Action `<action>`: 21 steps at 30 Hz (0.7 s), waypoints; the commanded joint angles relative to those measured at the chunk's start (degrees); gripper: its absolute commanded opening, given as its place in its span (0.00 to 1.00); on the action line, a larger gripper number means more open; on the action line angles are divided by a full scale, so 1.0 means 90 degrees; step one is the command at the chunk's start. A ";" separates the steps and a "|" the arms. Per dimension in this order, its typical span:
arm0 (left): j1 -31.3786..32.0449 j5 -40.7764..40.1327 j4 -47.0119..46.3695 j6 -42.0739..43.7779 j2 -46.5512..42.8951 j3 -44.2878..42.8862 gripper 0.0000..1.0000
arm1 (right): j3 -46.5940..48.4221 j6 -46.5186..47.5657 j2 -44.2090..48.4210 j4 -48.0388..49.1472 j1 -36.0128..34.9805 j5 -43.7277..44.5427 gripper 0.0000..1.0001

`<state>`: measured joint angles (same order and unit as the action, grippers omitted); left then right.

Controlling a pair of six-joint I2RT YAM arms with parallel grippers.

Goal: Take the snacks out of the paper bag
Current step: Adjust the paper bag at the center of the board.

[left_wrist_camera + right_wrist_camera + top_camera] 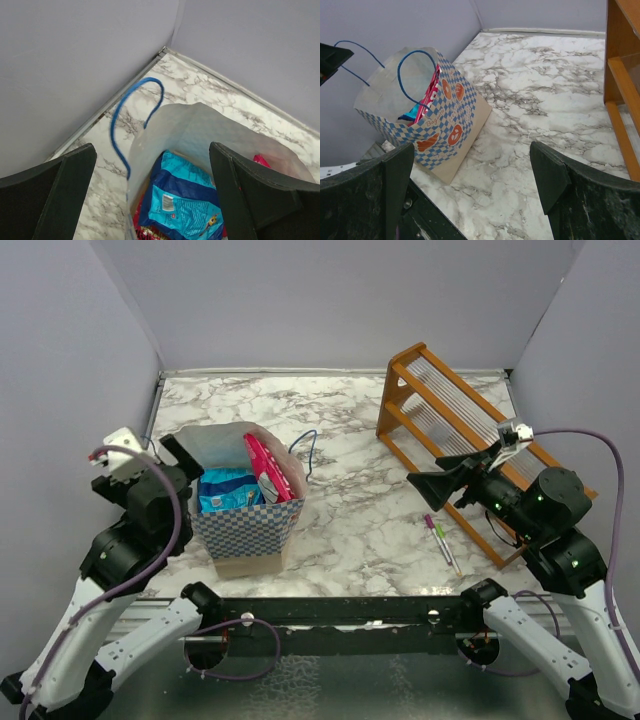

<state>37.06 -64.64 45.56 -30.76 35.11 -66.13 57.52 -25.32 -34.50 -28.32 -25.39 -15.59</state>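
Marble worktop (370,510): white with grey veins, plain lilac-grey walls (330,300) around it.
Left fingers (55,190): apart, empty, just above the left rim of the paper bag (250,530).
Right fingers (560,185): apart, empty, well to the bag's right.
Snacks (180,200): glossy blue packet inside the bag, pink packet (268,468) on edge beside it.
Bag: upright, blue-and-white checks, cream inside, blue cord handles (135,115).

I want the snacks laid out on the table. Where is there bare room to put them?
The widest bare marble lies between the paper bag and the orange rack, running back to the far wall. Crowded: the two pens near the rack's front, and the left gripper by the bag.
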 commanded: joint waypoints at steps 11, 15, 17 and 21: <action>0.0041 -0.0628 -0.0647 -0.0452 0.0474 0.0847 0.88 | 0.0117 -0.0159 0.0131 0.0034 0.0038 -0.0011 0.99; 0.0038 -0.1208 -0.1197 -0.0326 0.0159 0.1362 0.56 | 0.0056 -0.0253 0.0010 0.0143 0.0038 -0.0199 0.99; 0.0036 -0.1476 -0.1992 0.0192 -0.0095 0.1819 0.53 | 0.0055 -0.0304 -0.0048 0.0190 0.0038 -0.0323 0.99; 0.0028 -0.1691 -0.3708 0.1476 -0.0362 0.2458 0.52 | 0.0064 -0.0352 -0.0072 0.0226 0.0038 -0.0433 0.99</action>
<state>37.26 -74.54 29.04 -28.32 33.58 -47.31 57.58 -27.40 -34.87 -28.25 -25.39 -16.75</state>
